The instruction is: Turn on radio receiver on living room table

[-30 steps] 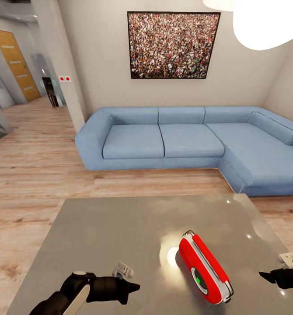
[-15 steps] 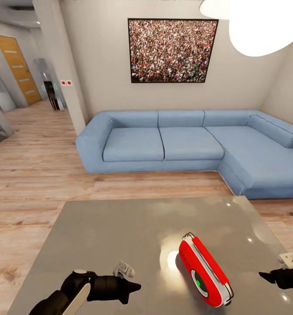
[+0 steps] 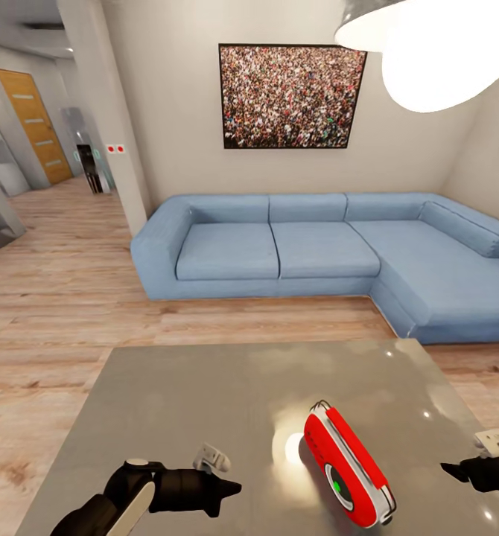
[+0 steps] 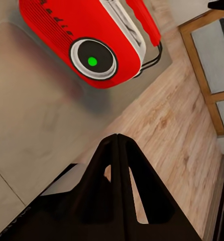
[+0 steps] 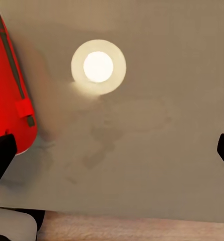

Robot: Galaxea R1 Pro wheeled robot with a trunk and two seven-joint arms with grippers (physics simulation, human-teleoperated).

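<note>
- Head view, item one: the table [image 3: 205, 402], glossy grey-beige top, in the living room, with the blue sofa [image 3: 316, 253], crowd photo [image 3: 290, 97] and white pendant lamp [image 3: 436, 52] beyond it.
- Head view, item two: the radio receiver [image 3: 348, 465], red, resting on the table's near right part, dial toward us. It lies between our two arms, apart from both.
- Head view, item three: left gripper [image 3: 231, 490], low over the table near its front edge, tips drawn to a single point. Right gripper [image 3: 452, 470] enters at the frame's edge; from here we cannot tell its finger state.
- Head view, change noted: against the pictures of a second and half a second ago, the whole scene has slid down the frame, with the lamp dropping further into view. We read this as the camera tilting, not the objects moving. The radio holds its place relative to the table, while both arms hold theirs in the frame.
- Left wrist view: left gripper [image 4: 117, 138], fingers pressed together, aimed toward the radio's round dial [image 4: 93, 59], well short of it. A green dot shows at the dial's centre.
- Right wrist view: right gripper [image 5: 112, 148], fingertips [image 5: 1, 153] far apart at the frame's sides, so spread. The radio's red side [image 5: 9, 90] sits just beside one tip, and a bright lamp reflection lies on the tabletop.
- Assessment: no contact made; we judge the press on the dial not yet begun.
</note>
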